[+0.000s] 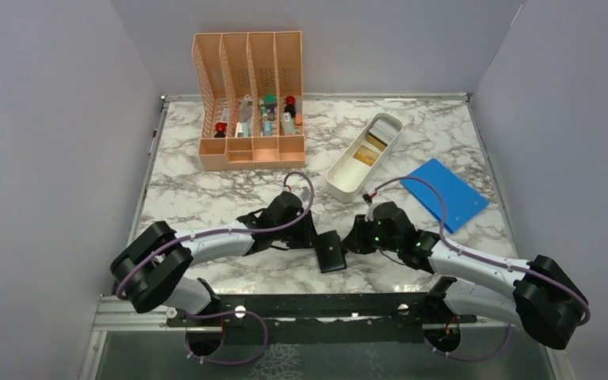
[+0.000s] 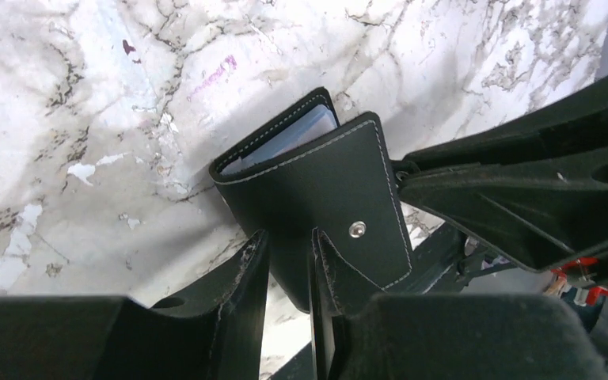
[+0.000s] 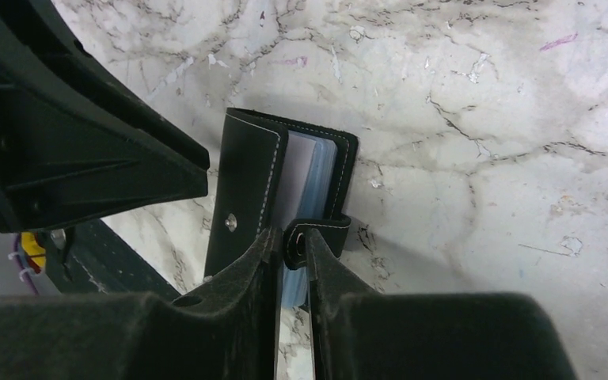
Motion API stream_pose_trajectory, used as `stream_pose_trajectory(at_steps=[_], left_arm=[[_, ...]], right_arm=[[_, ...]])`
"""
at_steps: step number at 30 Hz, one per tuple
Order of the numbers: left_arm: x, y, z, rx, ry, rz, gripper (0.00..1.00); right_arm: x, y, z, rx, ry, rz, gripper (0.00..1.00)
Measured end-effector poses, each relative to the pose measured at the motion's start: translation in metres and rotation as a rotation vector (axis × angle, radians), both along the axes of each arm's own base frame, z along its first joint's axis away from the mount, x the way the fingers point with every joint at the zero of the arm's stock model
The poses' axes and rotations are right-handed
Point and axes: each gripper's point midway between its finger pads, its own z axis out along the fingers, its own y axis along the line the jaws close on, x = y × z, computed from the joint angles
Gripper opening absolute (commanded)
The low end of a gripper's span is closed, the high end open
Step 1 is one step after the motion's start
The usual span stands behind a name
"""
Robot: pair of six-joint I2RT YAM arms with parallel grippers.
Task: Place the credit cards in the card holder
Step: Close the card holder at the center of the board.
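Found card holder point(image 1: 332, 252) at near edge of table point(image 1: 198, 202), partly open. Noted left gripper point(image 2: 286, 247) closing on its cover, right gripper point(image 3: 291, 237) slightly open at snap tab point(image 3: 328, 227). Recommend spreading covers gently, evenly, exposing slots. Observed left arm point(image 1: 206, 237) and right arm point(image 1: 475, 265) low, reaching inward; credit cards point(image 1: 366, 154) lying in tray point(image 1: 340, 188).

Between left gripper point(image 1: 313, 240), right gripper point(image 1: 353, 239) — card holder point(image 1: 331, 252); tray point(image 1: 347, 188) behind.

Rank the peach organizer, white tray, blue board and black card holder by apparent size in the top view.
1. peach organizer
2. white tray and blue board, too alike to rank
3. black card holder, smallest
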Motion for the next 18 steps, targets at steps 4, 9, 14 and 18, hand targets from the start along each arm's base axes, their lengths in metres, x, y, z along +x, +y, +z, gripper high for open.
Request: stream_pose_trajectory(at_steps=[4, 9, 14, 18], left_arm=[[0.004, -0.004, -0.005, 0.018, 0.004, -0.009, 0.26], [0.004, -0.005, -0.008, 0.023, 0.004, -0.021, 0.26], [0.005, -0.007, -0.007, 0.021, 0.004, -0.027, 0.26], [0.006, -0.011, -0.004, 0.008, -0.003, -0.031, 0.26]], right_arm=[[-0.001, -0.004, -0.001, -0.014, 0.003, -0.008, 0.24], [-0.001, -0.008, 0.003, -0.020, -0.004, -0.021, 0.30], [-0.001, -0.009, 0.011, -0.012, -0.016, -0.025, 0.28], [-0.002, -0.010, 0.012, -0.012, -0.016, -0.026, 0.25]])
